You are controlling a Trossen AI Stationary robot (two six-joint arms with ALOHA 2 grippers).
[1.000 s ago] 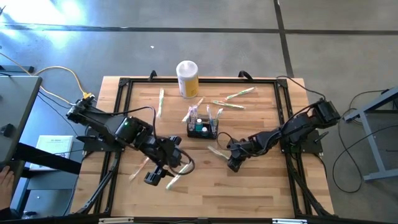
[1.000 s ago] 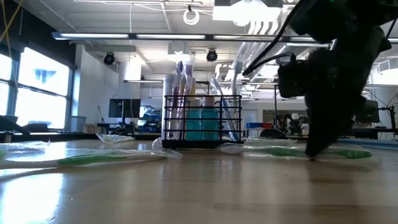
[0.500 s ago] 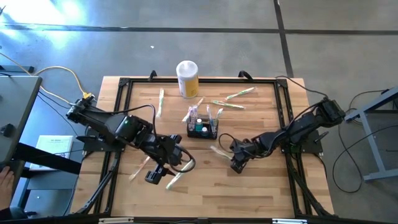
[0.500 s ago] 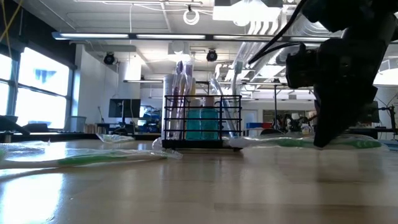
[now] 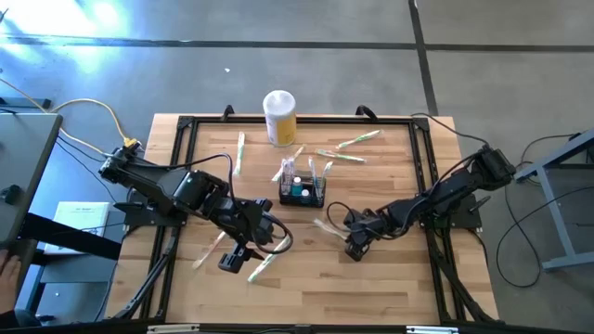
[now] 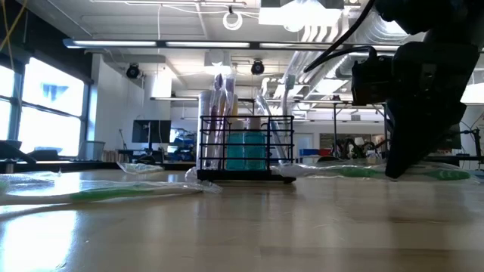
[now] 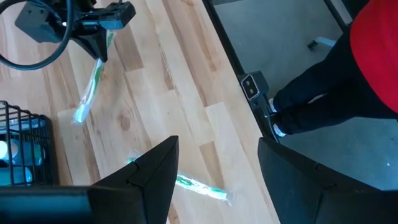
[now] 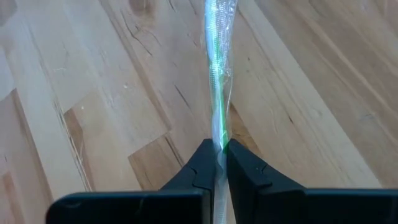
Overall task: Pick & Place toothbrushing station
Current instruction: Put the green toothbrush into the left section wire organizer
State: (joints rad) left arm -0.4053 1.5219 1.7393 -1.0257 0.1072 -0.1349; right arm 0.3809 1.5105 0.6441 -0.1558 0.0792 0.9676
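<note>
- The left gripper (image 5: pixel 236 262) is seen high over the front-left part of the tabletop (image 5: pixel 390 288), beside a wrapped toothbrush (image 5: pixel 263 268). In the left wrist view its fingers (image 7: pixel 155 171) stand well apart, with nothing held between them.
- The toothbrushing station (image 5: pixel 303 190) is placed near the middle of the tabletop, upright, with brushes and a teal item standing in it. The yellow-and-white canister (image 5: pixel 279 116) stands behind it at the far edge.
- The station is judged light and stiff, though its thin wire mesh may slip in a grasp and its contents could tip out; the top rim of one wall is thought the best hold.
- The right gripper (image 5: pixel 355 249) is set down right of the station. Its fingers (image 8: pixel 205 165) are nearly closed, pinching a thin wrapped green toothbrush (image 8: pixel 219 81), though how firmly cannot be told.
</note>
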